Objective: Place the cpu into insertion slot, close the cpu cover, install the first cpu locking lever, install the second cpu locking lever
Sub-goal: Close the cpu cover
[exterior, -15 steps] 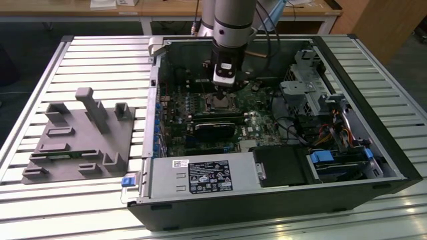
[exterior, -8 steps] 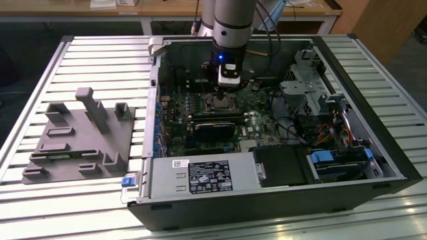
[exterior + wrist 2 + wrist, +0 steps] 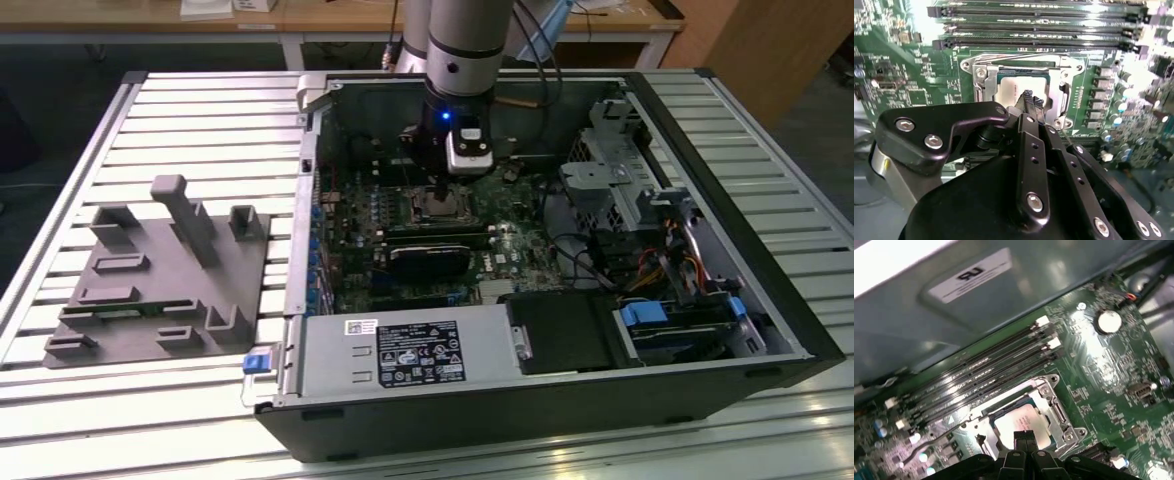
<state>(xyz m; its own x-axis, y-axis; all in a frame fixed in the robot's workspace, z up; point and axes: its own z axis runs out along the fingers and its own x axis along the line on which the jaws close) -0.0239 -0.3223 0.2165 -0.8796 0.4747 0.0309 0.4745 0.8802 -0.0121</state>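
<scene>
Setting: a slatted metal table [image 3: 200, 100] is seen before wooden desks, with an open black computer case [image 3: 534, 400] laid flat upon it.
Beside the case: a grey moulded fixture [image 3: 147, 290] is set on the table at the exterior view's left, apart from the case.
Arm: the robot arm [image 3: 461, 40] is lowered from above into the case, over the green circuit board [image 3: 899, 75].
Pincer: the gripper [image 3: 1031, 100] [image 3: 1025, 436] is drawn narrow, its two black fingertips [image 3: 1026, 97] pressed side by side with nothing seen between them.
Pincer's position: the tips are held at the middle of the chip's face; whether contact is made cannot be told.
Chip: the cpu [image 3: 1011, 90] [image 3: 1021, 422] is seated flat in the insertion slot [image 3: 1024, 73], its silver face turned up.
Frame: the cpu cover [image 3: 1019, 61] [image 3: 1056, 407] is laid around the chip, the face showing through its cut-out.
Lever: a thin metal lever [image 3: 939, 437] is stretched from the frame's corner out across the board; whether it is latched cannot be told.
Neighbours: long black memory slots [image 3: 1034, 30] [image 3: 989, 370] are ranged just beside the socket.
</scene>
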